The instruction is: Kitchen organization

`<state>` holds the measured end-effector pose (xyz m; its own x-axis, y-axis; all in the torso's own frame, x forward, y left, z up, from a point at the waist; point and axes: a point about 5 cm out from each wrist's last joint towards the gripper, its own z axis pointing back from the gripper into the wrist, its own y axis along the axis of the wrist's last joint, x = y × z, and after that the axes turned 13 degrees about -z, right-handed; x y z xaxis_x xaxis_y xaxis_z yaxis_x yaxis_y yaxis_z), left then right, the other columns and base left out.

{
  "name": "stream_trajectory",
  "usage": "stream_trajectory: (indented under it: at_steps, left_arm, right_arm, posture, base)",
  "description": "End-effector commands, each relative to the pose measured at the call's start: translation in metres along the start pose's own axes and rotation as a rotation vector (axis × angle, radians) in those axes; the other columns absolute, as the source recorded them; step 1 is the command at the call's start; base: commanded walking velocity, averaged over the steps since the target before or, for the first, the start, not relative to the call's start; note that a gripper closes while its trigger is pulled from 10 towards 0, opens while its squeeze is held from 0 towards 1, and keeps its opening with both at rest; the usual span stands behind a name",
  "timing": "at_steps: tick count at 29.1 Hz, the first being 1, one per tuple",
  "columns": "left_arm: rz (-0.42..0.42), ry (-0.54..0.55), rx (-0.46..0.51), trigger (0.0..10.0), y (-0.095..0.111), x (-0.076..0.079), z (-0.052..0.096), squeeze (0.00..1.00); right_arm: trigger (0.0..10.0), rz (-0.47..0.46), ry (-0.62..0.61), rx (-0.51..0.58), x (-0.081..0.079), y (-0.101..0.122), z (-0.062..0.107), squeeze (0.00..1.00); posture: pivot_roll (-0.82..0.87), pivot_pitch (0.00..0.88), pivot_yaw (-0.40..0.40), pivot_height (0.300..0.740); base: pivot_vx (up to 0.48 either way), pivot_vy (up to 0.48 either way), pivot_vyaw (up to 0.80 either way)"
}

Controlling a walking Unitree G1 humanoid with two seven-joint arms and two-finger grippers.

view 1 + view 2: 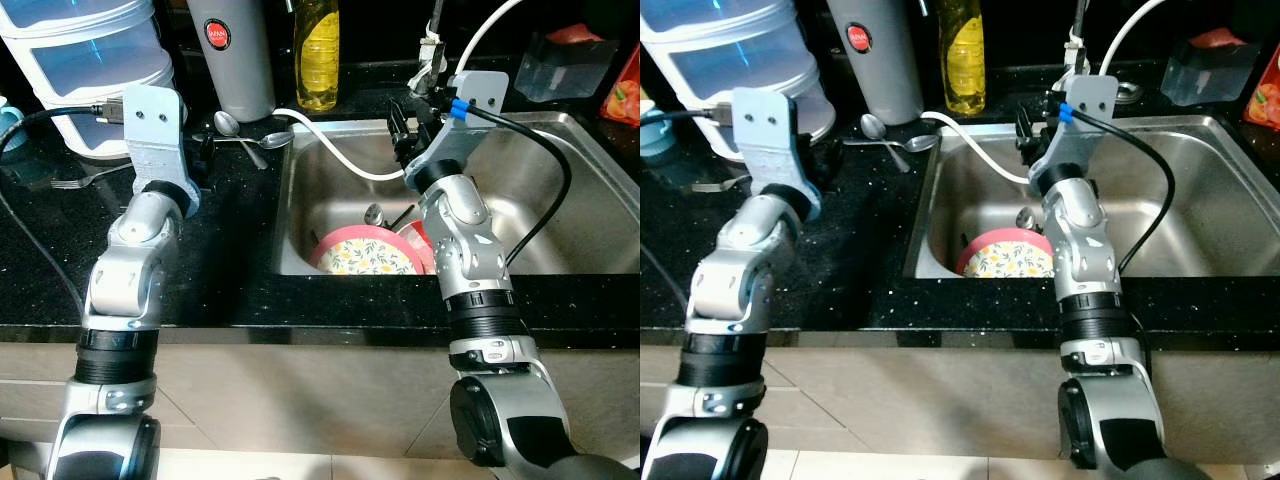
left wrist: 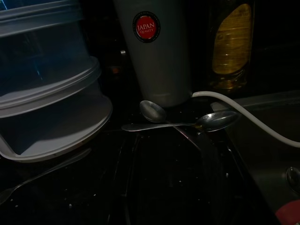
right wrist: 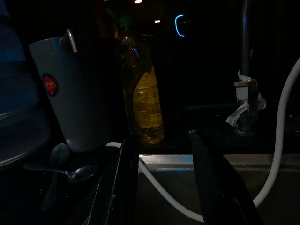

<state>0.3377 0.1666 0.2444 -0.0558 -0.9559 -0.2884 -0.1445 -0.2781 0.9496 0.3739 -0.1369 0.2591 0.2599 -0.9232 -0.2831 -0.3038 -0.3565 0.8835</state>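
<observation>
Two metal spoons lie crossed on the black counter, just left of the sink. My left gripper hovers low over the counter a little short of them; the left wrist view is dim but shows its fingers spread, with the spoons ahead. Above the sink's back left corner my right gripper stands open with nothing between its fingers. A pink floral plate and a red dish lie in the sink with another spoon.
A grey canister and a yellow oil bottle stand behind the spoons. Stacked clear containers stand at back left, with a fork in front. A white hose drapes into the sink and rises past the tap.
</observation>
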Motion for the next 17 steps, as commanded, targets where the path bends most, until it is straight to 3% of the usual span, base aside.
stream_trajectory:
  at_steps: [1,12,17]
  left_arm:
    - [-0.013,0.004,0.004,10.0,0.0005,-0.0002,-0.0012,0.00]
    - [-0.008,0.005,0.011,10.0,0.0004,-0.0004,-0.0018,0.00]
    - [-0.007,0.005,0.013,10.0,0.0008,-0.0005,-0.0019,0.00]
  right_arm:
    - [10.0,-0.011,0.016,0.004,-0.0044,0.0014,-0.0005,0.00]
    - [10.0,-0.011,0.022,0.005,-0.0055,0.0012,-0.0010,0.00]
    - [10.0,-0.011,0.021,0.005,-0.0053,0.0014,-0.0011,0.00]
  posture:
    - [0.11,0.000,0.122,0.740]
    - [0.11,0.000,0.119,0.740]
    - [0.11,0.000,0.120,0.740]
  base:
    - [0.000,0.000,0.00]
    - [0.000,0.000,0.00]
    - [0.267,0.000,0.00]
